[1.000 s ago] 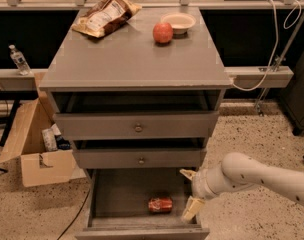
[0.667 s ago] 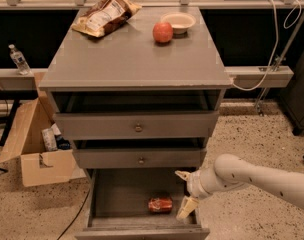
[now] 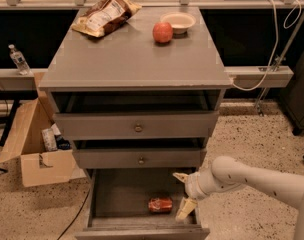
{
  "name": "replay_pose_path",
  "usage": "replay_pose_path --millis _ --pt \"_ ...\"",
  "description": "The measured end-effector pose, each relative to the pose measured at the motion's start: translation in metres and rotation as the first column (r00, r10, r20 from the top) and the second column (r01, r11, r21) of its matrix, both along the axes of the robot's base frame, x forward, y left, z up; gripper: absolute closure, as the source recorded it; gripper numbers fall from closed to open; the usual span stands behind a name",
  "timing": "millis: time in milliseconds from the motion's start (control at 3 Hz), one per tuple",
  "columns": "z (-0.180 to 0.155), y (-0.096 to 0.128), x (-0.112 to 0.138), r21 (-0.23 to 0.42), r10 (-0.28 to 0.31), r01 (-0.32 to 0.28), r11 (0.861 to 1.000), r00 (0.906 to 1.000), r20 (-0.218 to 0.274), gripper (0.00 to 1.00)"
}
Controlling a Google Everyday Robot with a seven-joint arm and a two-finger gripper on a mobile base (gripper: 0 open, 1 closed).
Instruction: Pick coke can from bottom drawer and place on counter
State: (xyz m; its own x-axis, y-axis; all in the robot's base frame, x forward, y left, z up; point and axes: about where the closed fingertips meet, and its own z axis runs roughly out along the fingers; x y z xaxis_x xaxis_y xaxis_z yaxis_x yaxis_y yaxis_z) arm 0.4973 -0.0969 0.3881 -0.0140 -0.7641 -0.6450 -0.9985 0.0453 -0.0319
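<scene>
The gripper is hovering inside the drawer with its fingers spread wide, just right of the can. The shiny red can is lying sideways on the smooth grey floor, its lettering unreadable. The flat counter is sitting matte grey above.

The arm was clad in smooth off-white casing, tubular and rounded, swelling to a bulbous joint just behind the wrist. The gripper carried two pale yellowish, wedge-shaped fingers, spread apart, on a white rounded wrist. It was located at the right side of the open bottom drawer.
</scene>
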Motion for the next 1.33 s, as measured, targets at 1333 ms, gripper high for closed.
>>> replay_pose_path --millis 1333 --pt "-0.155 0.032 0.051 -0.043 0.053 -0.053 0.998 0.9986 0.003 0.0"
